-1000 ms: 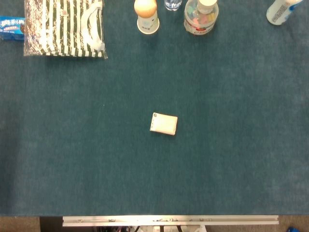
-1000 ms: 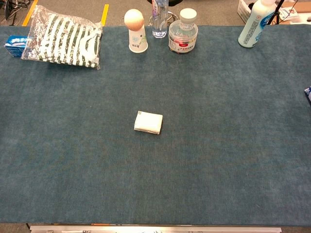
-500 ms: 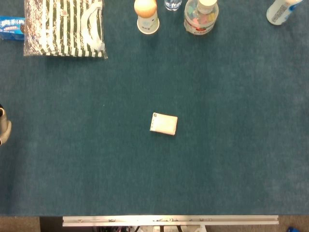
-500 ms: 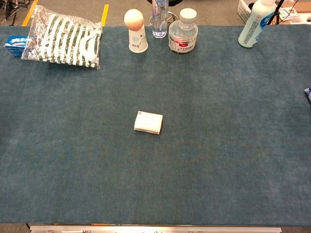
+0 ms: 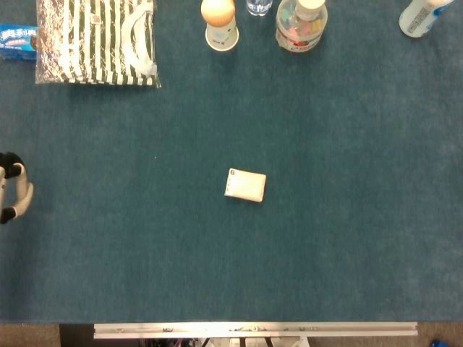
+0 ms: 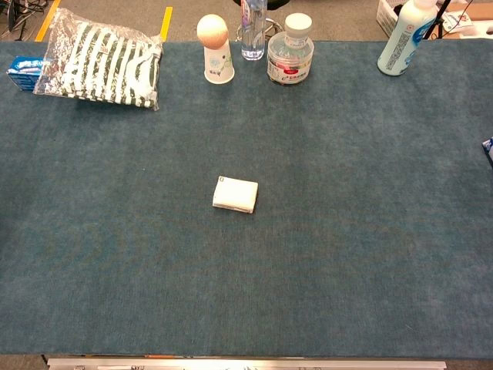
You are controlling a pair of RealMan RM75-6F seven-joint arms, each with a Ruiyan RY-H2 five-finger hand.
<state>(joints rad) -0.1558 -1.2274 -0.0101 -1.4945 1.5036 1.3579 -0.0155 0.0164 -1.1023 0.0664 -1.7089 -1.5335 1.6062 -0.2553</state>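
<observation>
Showing only at the tabletop's (image 5: 108, 253) left edge, the left hand (image 5: 13, 189) lies well left of the white packet (image 5: 245, 185); whether it is open or closed I cannot tell.

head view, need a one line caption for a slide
Left hand enters at the edge of the blue felt table, far from the small white flat packet lying alone at centre.
</observation>
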